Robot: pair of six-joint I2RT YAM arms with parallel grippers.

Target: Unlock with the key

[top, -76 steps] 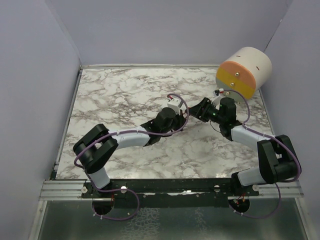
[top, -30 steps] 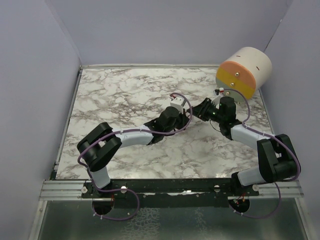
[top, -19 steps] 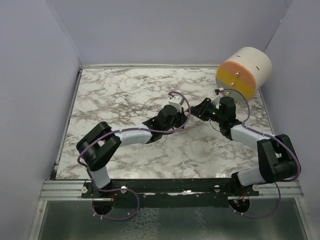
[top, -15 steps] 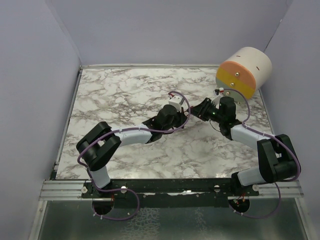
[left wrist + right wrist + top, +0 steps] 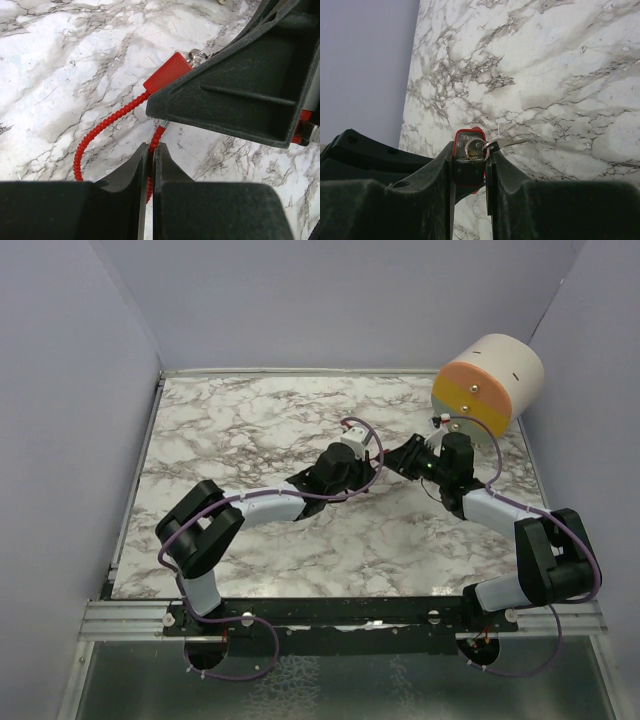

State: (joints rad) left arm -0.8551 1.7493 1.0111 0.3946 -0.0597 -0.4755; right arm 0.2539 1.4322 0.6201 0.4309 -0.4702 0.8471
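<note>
R gripper (image 5: 471, 156) is clamped on the red lock body (image 5: 469, 137), mid-right over the counter (image 5: 560, 75). The key (image 5: 512, 142) sticks out beside it, prob. for easy reach. L gripper (image 5: 151, 150) is pinched tight on the red cable (image 5: 107, 119), prob. to steady the lock.

Cylinder (image 5: 487, 382) stood at the far right corner of the table (image 5: 230, 430), just behind the right gripper (image 5: 403, 456). Left gripper (image 5: 366, 466) lay just left of it. Padlock (image 5: 469, 162) sat between the right gripper's fingers, key ring (image 5: 474, 148) at its end. Cable (image 5: 107, 120) looped from the padlock over the tabletop and in between the left gripper's fingers.
</note>
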